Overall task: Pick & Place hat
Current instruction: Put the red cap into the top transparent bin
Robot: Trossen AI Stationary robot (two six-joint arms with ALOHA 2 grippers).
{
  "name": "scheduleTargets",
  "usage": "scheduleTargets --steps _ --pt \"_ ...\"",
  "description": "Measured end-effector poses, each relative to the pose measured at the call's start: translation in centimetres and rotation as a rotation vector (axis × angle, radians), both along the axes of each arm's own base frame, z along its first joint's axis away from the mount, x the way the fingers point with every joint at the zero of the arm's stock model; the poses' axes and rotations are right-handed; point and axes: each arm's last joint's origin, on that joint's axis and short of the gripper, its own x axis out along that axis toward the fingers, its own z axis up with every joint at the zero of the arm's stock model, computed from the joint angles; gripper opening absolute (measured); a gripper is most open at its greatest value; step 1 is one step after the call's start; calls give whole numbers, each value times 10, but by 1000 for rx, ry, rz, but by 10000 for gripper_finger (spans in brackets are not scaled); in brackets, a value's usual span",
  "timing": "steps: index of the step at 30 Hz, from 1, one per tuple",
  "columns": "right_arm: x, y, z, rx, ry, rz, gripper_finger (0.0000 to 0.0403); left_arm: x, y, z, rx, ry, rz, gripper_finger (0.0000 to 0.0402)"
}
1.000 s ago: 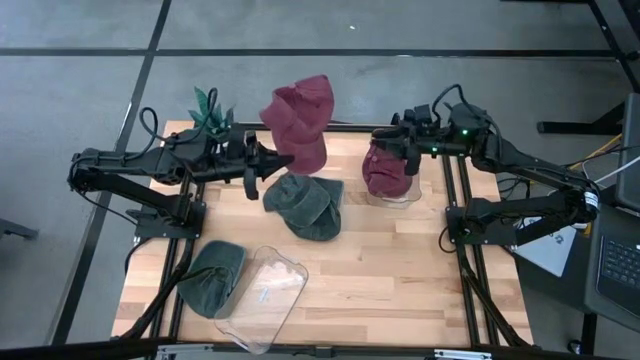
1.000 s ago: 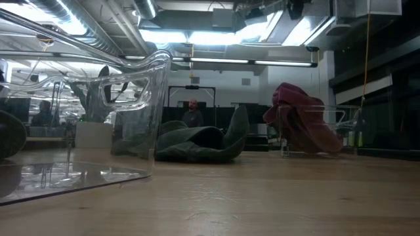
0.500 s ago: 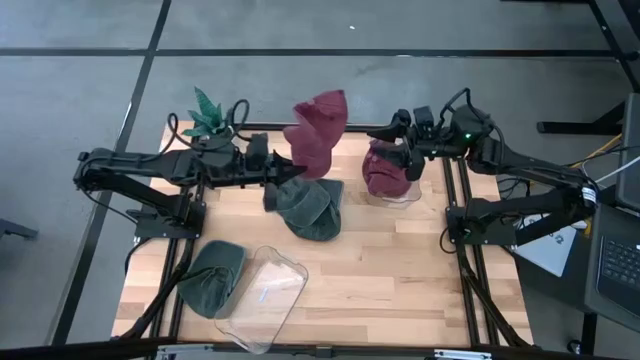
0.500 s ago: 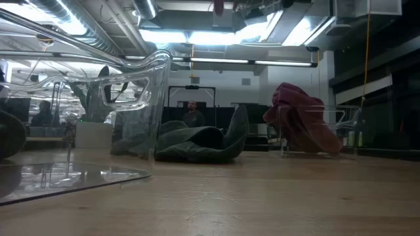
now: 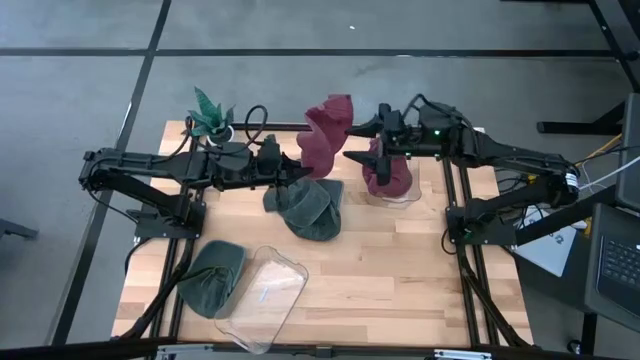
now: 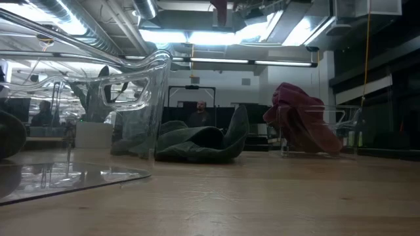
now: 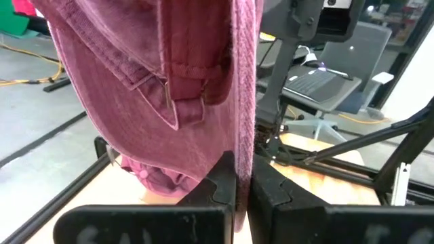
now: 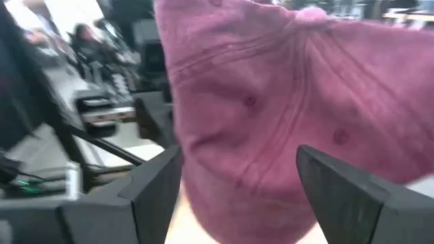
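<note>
My left gripper (image 7: 242, 190) is clamped on the edge of a maroon hat (image 5: 324, 135), which hangs lifted above the far middle of the table (image 5: 400, 270). My right gripper (image 5: 362, 140) stands spread wide, fingers (image 8: 352, 196) either side of that hat, just beside it. Another maroon hat (image 5: 388, 172) sits in a clear bin (image 5: 405, 193) at far right. Green hat (image 5: 305, 205) lies mid-table; another green hat (image 5: 212, 277) near left, beside an upright clear bin (image 5: 265, 297).
</note>
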Motion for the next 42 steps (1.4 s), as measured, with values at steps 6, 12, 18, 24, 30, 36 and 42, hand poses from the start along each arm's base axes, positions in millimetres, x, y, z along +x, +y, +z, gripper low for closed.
scheduleTargets --steps 6,12,18,24,30,36,42 --pt "9 2 21 -104 4 -68 284 0 0 -1 14 15 10 7" --pt "4 4 41 -206 0 -54 284 0 -2 -3 12 33 -76 7" --pt "2 3 50 -270 89 -19 282 0 -6 -6 -5 72 -208 7" --pt "21 1 40 -248 187 56 282 -1 -7 -9 -27 101 -262 7" --pt "38 -2 28 -244 246 72 281 -2 -10 -12 -84 124 -327 7" --pt "40 -3 26 -252 251 75 281 -4 -15 -17 -113 176 -347 7" --pt "39 -1 21 -211 295 112 266 -4 -18 -16 -107 167 -339 9"
